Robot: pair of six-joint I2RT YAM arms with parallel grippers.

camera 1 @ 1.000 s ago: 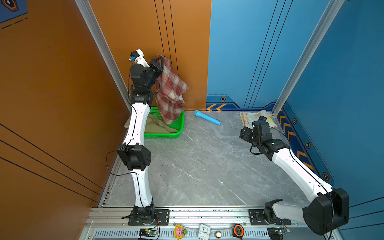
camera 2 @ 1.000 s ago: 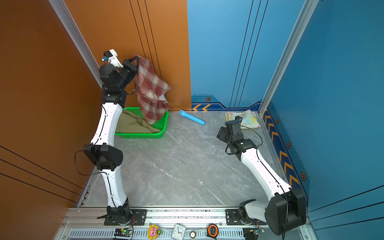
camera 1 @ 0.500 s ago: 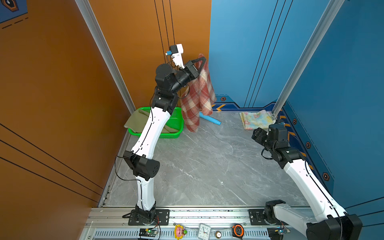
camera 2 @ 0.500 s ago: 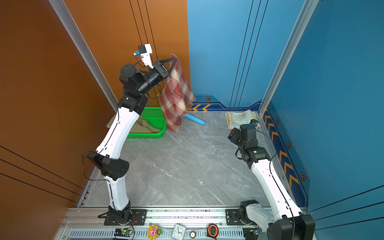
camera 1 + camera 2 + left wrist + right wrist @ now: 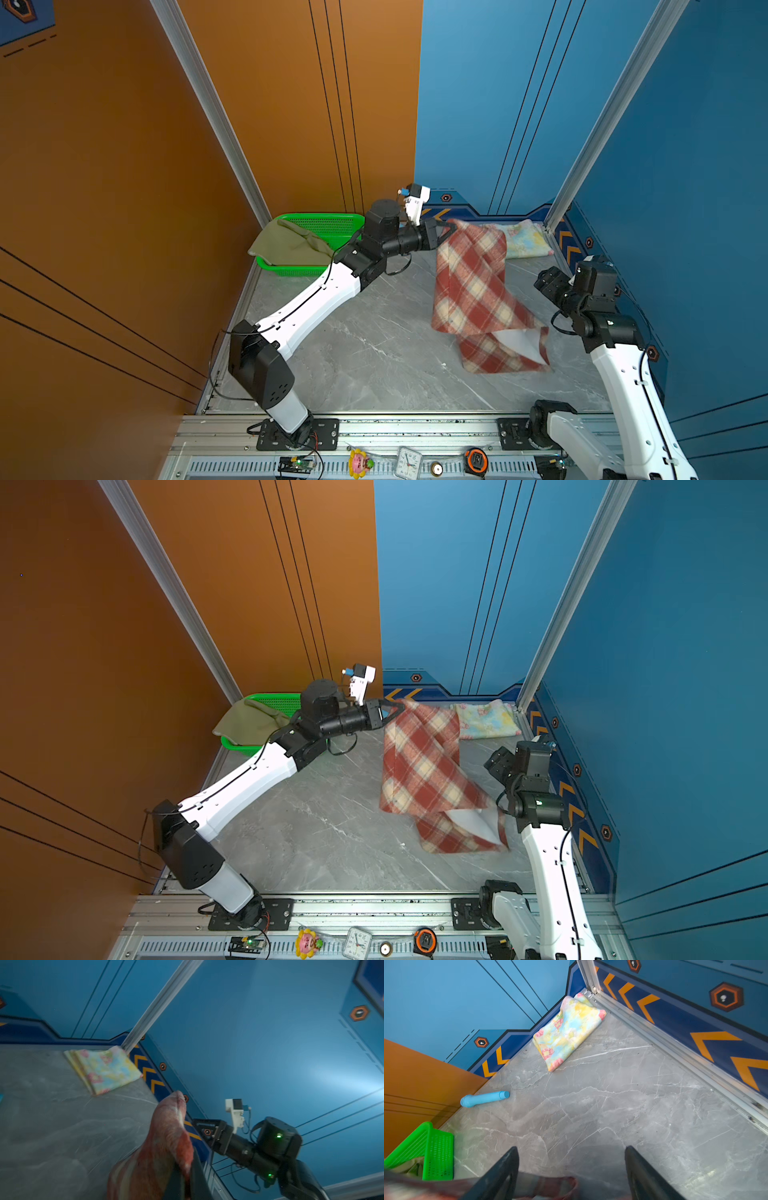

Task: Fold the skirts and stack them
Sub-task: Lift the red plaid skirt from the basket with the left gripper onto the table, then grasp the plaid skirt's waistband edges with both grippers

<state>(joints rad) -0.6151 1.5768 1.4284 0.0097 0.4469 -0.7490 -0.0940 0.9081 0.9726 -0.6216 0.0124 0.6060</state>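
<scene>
In both top views the left fingers (image 5: 441,225) are clamped on one edge of the red-and-cream plaid skirt (image 5: 469,286). It drapes down to the bench (image 5: 374,353), lower end crumpled, pale lining showing. The folded floral skirt (image 5: 525,243) lies in the far right corner, and the olive skirt (image 5: 286,245) hangs over the green basket (image 5: 332,220). Left wrist view: the plaid edge bunches thickly between the fingers, blurred. Right wrist view: the right fingers (image 5: 506,1167) stand wide apart, empty, just above blurred plaid cloth. Risk: held at a single pinch point, the skirt may land twisted and lining-out, or the right fingers may catch a bunched double layer, spoiling the fold
</scene>
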